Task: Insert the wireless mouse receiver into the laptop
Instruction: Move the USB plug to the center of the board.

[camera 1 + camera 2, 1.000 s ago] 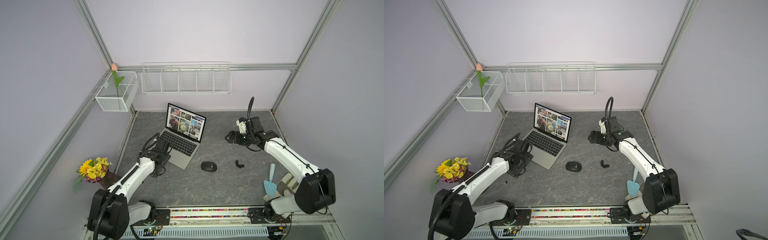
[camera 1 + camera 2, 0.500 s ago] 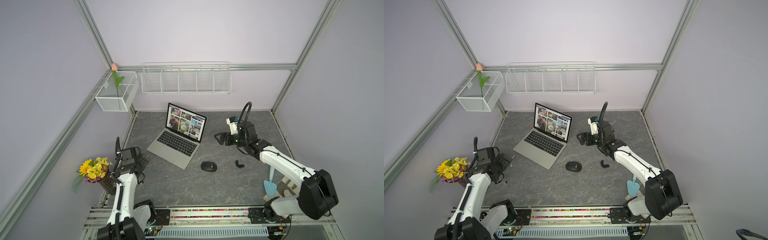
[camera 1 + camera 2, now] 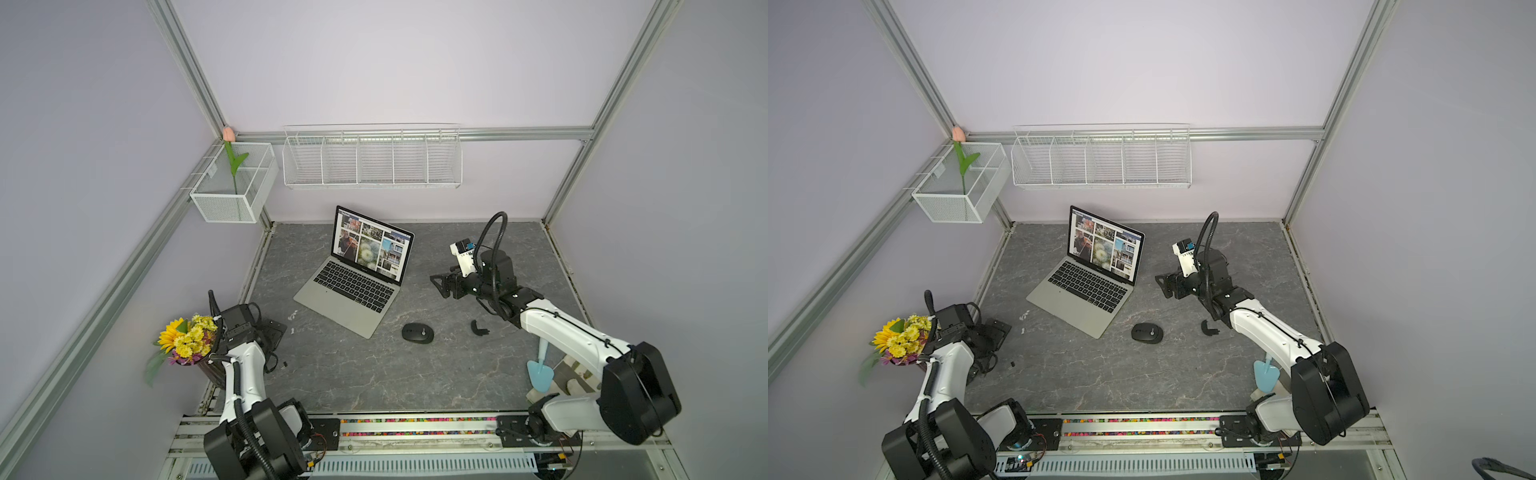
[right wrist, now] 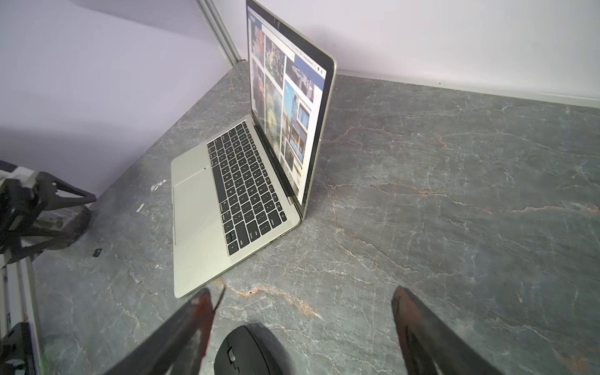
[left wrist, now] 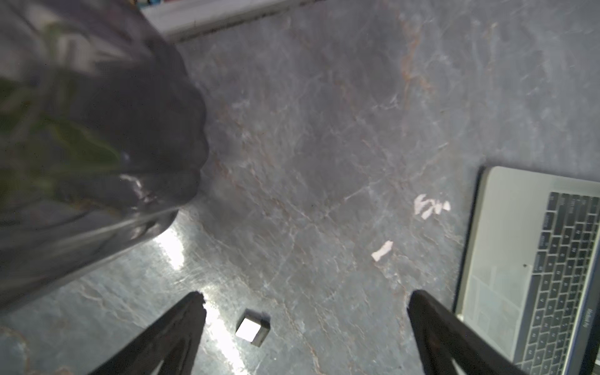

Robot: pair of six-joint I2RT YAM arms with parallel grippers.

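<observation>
The laptop [image 3: 353, 286] [image 3: 1084, 291] stands open on the grey stone table, its screen showing a grid of photos. The wireless mouse receiver [image 3: 284, 364] [image 3: 1012, 364], a tiny dark stub, lies alone on the table near the left front. In the left wrist view the receiver [image 5: 252, 327] shows on the table between the spread fingers of my left gripper [image 5: 305, 297], untouched. My left gripper [image 3: 274, 332] is open, beside the flowers. My right gripper [image 3: 438, 284] [image 4: 302, 295] is open and empty, right of the laptop [image 4: 201, 207] and facing it.
A black mouse [image 3: 417, 333] [image 4: 243, 354] and a black hook-shaped cover [image 3: 478, 328] lie in front of the laptop's right side. A flower pot [image 3: 187, 343] stands at the left edge. A blue trowel [image 3: 540, 374] is under the right arm. White scraps [image 3: 292, 316] lie near the laptop's left corner.
My left arm has pulled back from the laptop's left edge to the flowers at the left front. My right gripper has moved left, closer to the laptop.
</observation>
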